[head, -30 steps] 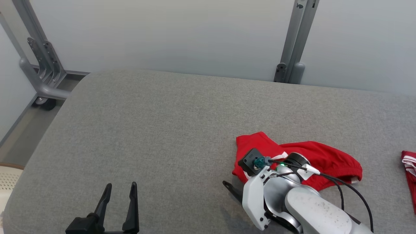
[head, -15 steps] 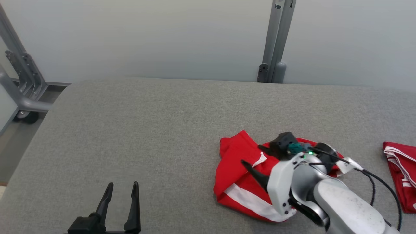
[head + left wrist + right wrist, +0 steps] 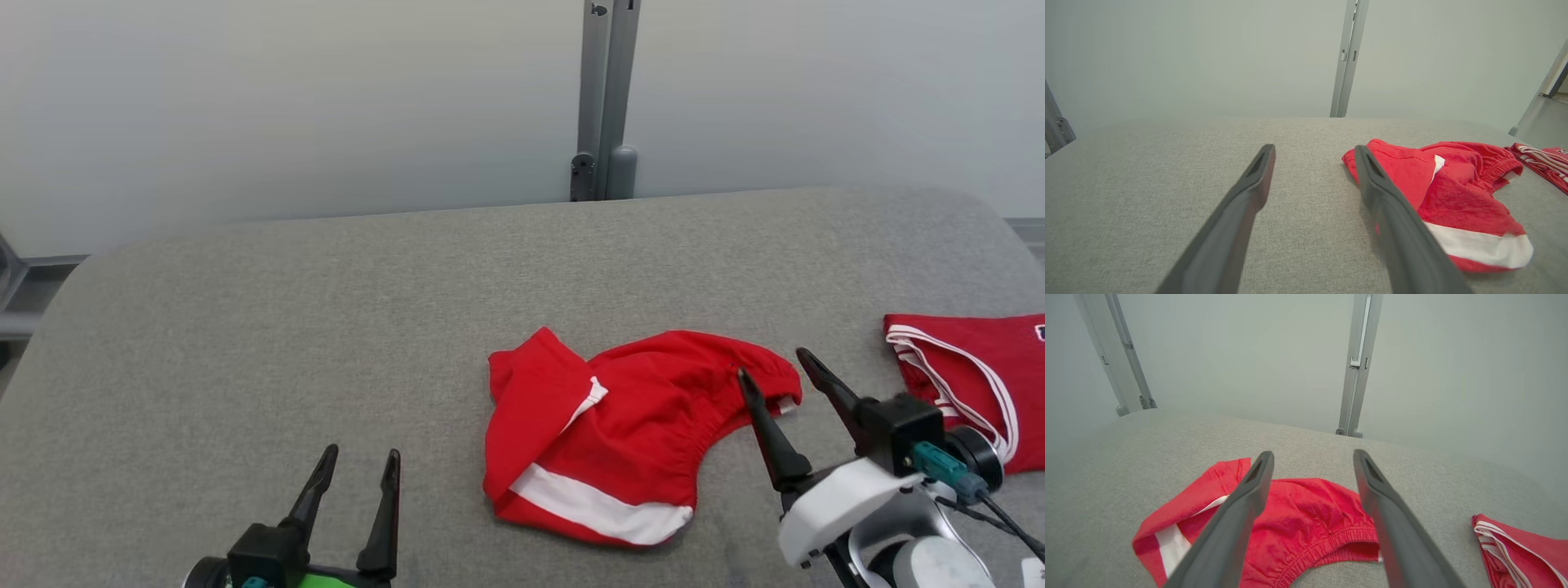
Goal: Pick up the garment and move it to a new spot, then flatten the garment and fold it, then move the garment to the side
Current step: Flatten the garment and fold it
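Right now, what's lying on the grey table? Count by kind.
Crumpled red garment with a white band, centre: 1
Red garment with white piping, far right: 1
Total: 2

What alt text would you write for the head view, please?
Crumpled red shorts with white trim lie on a grey table. The open right gripper is at their right edge, the open left gripper at lower left; another red garment lies far right.
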